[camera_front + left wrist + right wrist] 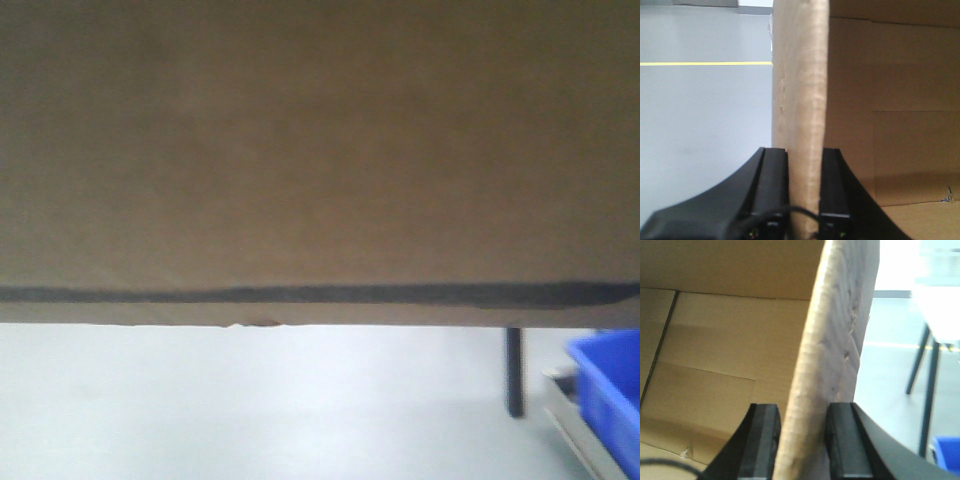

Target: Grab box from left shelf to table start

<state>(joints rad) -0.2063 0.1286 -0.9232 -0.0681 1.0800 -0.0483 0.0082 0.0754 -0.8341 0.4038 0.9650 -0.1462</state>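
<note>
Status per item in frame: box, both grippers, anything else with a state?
box: open, inside bare where visible, pinched at two walls.
left gripper: shut on a box wall, one finger each side.
right gripper: shut on a box wall, same way.
blue bin: cropped at frame edge, contents hidden.

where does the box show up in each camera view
Front: the box fills the upper two thirds.
Left wrist: its wall edge runs up the centre, pinched by the left hand; interior at right.
Right wrist: wall edge up the centre, pinched by the right hand; interior at left.
Shared landmark: blue bin, lower right in front and right wrist views; absent from left wrist.
</note>
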